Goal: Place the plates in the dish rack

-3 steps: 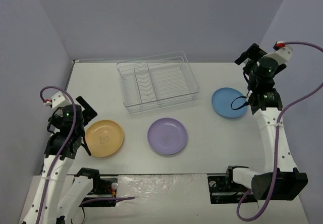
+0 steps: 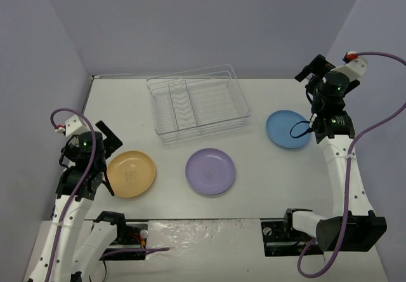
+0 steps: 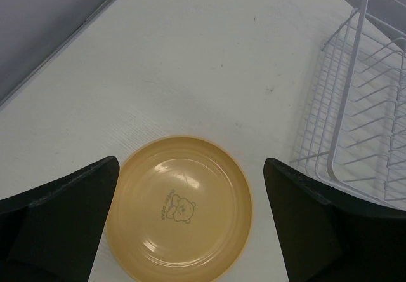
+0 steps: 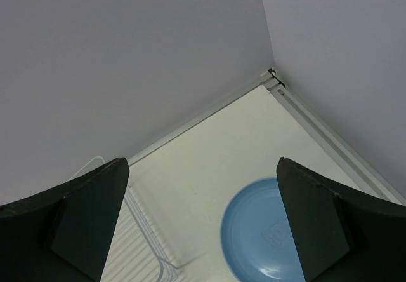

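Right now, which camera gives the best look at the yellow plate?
The left wrist view: the yellow plate lies whole and large under the open left gripper, its bear print plain. The top external view shows it small, the print a smudge. The right wrist view misses it.

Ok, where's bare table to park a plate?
Widest bare table lies left of the clear wire dish rack, behind the round yellow-orange plastic plate. Another patch: between the round lavender plastic plate and round blue plastic plate. Crowded along the rack's front and right.
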Tool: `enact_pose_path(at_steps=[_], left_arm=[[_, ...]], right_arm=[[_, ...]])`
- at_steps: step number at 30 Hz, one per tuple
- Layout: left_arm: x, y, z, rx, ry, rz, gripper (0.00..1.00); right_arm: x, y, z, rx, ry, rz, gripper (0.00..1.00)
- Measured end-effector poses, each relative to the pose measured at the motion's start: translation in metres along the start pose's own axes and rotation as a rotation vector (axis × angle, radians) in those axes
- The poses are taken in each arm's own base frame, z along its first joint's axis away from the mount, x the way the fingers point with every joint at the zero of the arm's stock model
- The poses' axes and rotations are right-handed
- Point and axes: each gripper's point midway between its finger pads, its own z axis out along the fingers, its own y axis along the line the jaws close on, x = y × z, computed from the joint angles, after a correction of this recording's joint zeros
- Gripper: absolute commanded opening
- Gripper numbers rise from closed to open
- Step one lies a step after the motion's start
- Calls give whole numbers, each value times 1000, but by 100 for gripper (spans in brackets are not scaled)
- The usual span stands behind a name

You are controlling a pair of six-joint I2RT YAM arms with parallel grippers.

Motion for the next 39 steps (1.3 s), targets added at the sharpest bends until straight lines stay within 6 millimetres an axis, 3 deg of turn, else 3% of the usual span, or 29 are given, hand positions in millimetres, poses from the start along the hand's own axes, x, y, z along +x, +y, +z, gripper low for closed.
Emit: enact_pose_path(at_steps=[8, 13, 16, 20, 28, 34, 36, 39], left_arm=[[4, -5, 2, 23, 14, 3, 97], [6, -12, 8, 35, 28, 7, 97], [7, -20, 13, 58, 38, 8, 97], [17, -27, 25, 67, 70, 22, 97], [42, -41, 50, 84, 152, 66, 97], [54, -42, 61, 64, 197, 90, 97], [56, -42, 62, 63, 201, 91, 97], [54, -42, 62, 67, 194, 88, 97]], right_arm=[[5, 3, 9, -13, 2, -30, 100], [37, 7, 43, 6, 113, -58, 100], [72, 6, 64, 28, 223, -69, 100], [114, -5, 73, 70, 346, -77, 100], [152, -55, 67, 203, 443, -16, 100], [220, -107, 35, 325, 593, -36, 100], [237, -128, 23, 374, 640, -39, 100], [245, -156, 14, 440, 664, -14, 100]])
